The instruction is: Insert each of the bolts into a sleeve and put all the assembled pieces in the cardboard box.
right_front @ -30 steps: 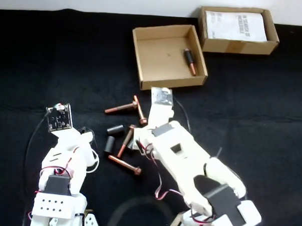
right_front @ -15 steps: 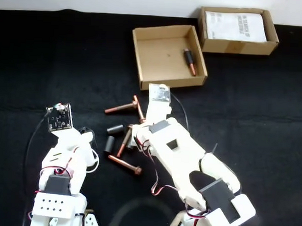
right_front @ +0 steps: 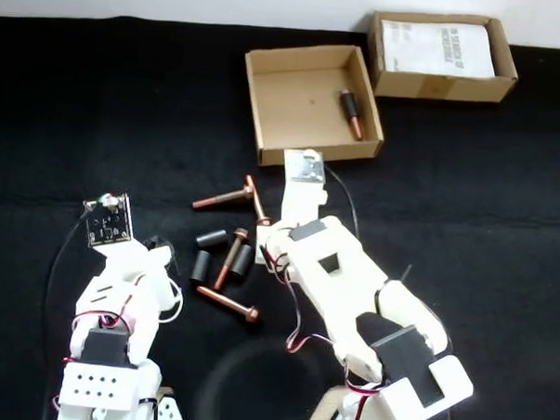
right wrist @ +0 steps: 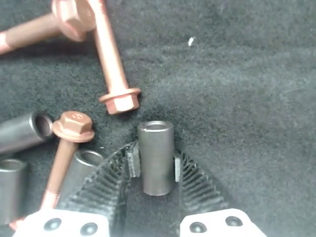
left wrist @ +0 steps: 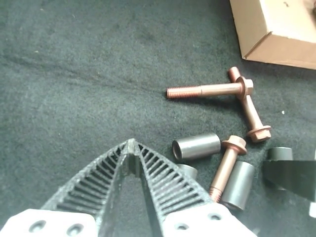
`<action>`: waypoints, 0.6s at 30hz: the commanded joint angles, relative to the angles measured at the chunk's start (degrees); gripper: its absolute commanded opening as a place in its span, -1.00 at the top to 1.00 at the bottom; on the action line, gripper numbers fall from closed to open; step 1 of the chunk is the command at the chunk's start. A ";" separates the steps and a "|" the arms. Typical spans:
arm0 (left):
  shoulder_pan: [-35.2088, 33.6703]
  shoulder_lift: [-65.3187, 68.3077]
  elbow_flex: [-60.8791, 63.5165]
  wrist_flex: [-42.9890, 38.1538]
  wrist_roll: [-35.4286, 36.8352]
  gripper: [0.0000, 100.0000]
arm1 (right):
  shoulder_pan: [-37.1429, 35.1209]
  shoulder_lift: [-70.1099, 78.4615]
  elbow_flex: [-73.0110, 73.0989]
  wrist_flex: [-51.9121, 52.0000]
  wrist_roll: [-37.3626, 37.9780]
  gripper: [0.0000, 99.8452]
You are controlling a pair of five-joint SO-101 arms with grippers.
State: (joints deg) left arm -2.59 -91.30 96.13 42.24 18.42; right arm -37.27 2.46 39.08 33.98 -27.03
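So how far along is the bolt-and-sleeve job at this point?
Done: one assembled piece lies in the cardboard box. In hand: the right gripper is shut on a sleeve; the left gripper is shut and empty. Left: four bolts lie loose on the table, plus three loose sleeves, none yet joined.

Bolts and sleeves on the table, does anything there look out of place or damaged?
Nothing looks damaged. Loose bolts and sleeves lie jumbled, with two crossed bolts near the cardboard box, which holds one assembled piece. The right gripper is shut on a sleeve.
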 commanded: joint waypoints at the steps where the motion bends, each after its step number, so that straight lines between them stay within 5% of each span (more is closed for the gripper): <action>1: -0.48 -1.54 1.45 0.70 -0.09 0.98 | -0.48 -1.71 -3.65 -1.19 0.70 0.98; 18: -0.48 -1.36 1.45 0.62 -0.09 0.98 | -0.22 -34.51 -15.69 17.98 0.62 0.98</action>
State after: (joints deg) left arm -2.59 -92.09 96.13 42.86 18.42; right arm -37.80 -23.74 26.68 49.98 -27.03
